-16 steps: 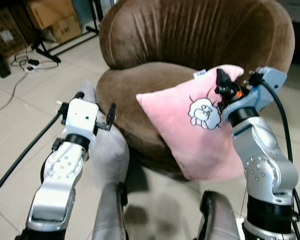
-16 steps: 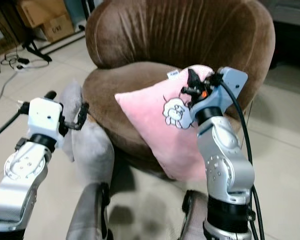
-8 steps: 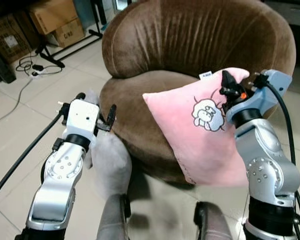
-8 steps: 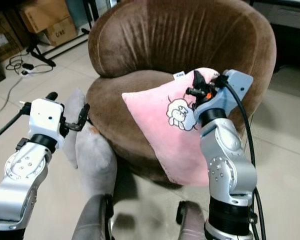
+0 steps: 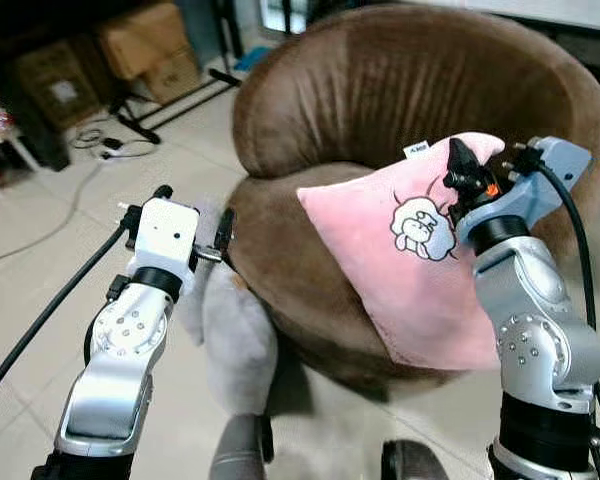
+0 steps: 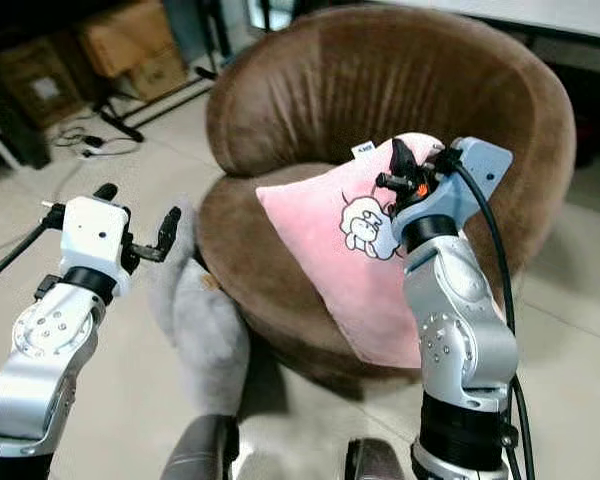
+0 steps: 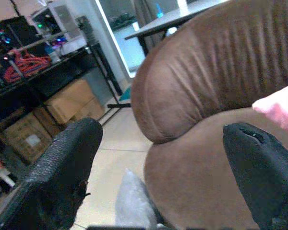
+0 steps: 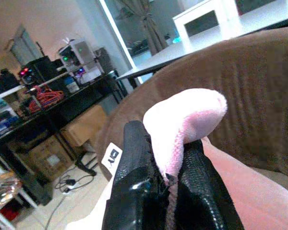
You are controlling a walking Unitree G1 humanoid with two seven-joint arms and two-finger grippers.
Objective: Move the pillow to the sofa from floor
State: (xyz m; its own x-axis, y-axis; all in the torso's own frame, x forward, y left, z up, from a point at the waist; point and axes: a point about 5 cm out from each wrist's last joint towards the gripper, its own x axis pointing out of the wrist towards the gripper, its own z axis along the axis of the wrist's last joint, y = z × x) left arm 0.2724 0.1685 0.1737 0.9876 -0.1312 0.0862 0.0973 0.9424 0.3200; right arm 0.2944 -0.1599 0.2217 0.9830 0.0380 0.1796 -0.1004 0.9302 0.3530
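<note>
A pale tiled floor [image 5: 40, 300] runs under a round brown velvet sofa [image 5: 380, 90] with a deep curved back. Beyond the sofa's left side stand cardboard boxes [image 5: 145, 45] beneath a dark shelf, with black stand legs and loose cables [image 5: 105, 140] on the tiles. A grey plush cushion [image 5: 235, 330] leans against the sofa's front left edge.

The right end effector [image 5: 458, 170] has its two black fingers pressed together on the top corner of the pink pillow [image 5: 410, 260], which bears a cartoon sheep and a small white tag. The pillow hangs off the floor, in front of the seat's front right edge and partly over it. In the right wrist view the fingers [image 8: 134, 163] pinch the pink corner between them.

The left end effector [image 5: 192, 225] is held up beside the sofa's left edge, its fingers spread and holding nothing.

Compared with half a second ago, the camera has swung so the sofa sits further right and the boxes show more fully; the pillow remains pinched at the same corner.
</note>
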